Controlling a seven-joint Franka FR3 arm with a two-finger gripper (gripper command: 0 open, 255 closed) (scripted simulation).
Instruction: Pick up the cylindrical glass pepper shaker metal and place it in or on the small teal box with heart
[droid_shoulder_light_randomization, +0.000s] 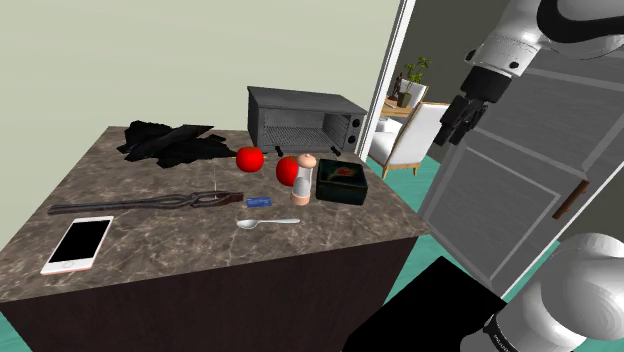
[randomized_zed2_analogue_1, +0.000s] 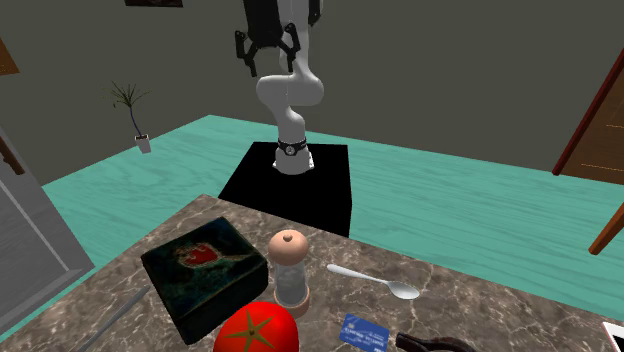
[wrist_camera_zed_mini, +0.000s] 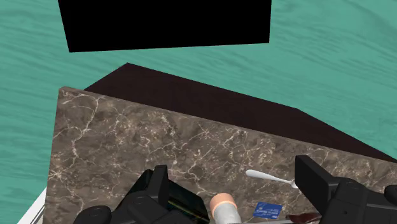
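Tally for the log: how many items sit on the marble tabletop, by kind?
Red round fruits: 2
Pepper shaker: 1
Dark box with heart: 1
Spoon: 1
Phone: 1
Blue card: 1
Toaster oven: 1
Long dark tool: 1
Black crumpled item: 1
Total: 10

1. Shoulder view: bright, even light. The pale wall (droid_shoulder_light_randomization: 150, 50) and marble countertop (droid_shoulder_light_randomization: 180, 250) are flatly lit, and the counter's front face is dark.
2. Second exterior view: dimmer, with a dull grey wall (randomized_zed2_analogue_1: 450, 70).
3. Wrist view: the teal floor (wrist_camera_zed_mini: 331, 63) is evenly bright.
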